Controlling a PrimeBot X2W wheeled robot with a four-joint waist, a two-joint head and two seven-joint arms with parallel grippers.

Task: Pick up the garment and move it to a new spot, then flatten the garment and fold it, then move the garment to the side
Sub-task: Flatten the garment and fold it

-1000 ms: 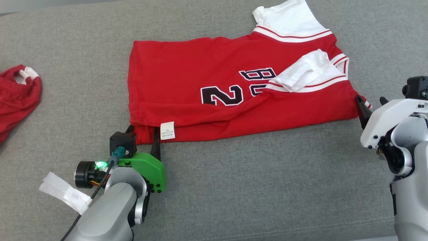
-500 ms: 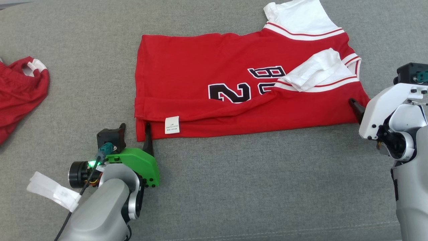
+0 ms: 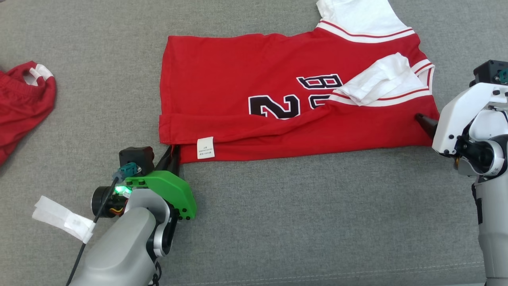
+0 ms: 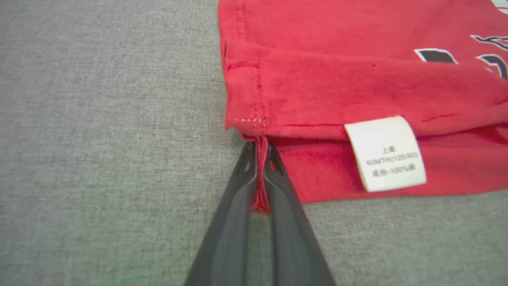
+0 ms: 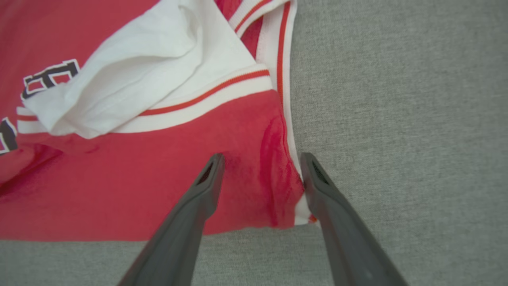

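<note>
Two long dark fingers of the left gripper point(image 4: 260, 151) are pressing together on the near corner of the red jersey point(image 3: 238, 91) — a thin ridge of hem is showing between them. Just to the right of those tips a white care label point(image 4: 385, 153) with small print is lying flat on the cloth. Beyond the tips the stitched hem is folding back on itself in a soft band.

The jersey is lying spread on coarse grey woven upholstery point(image 3: 297, 222), stretching from the left gripper across to the right gripper point(image 5: 262, 159). Its knit is looking smooth and matte, with black, white-edged numerals across the middle.

The right gripper's fingers are standing apart, straddling the opposite near corner — one is resting over the red cloth, the other is sitting at the white-and-red striped trim along the edge. Ahead and to the left of those fingers a white sleeve point(image 5: 135, 79) is lying crumpled over the red body. Well off to the left of the left gripper, a second red garment point(image 3: 24, 103) is lying bunched on the grey.
</note>
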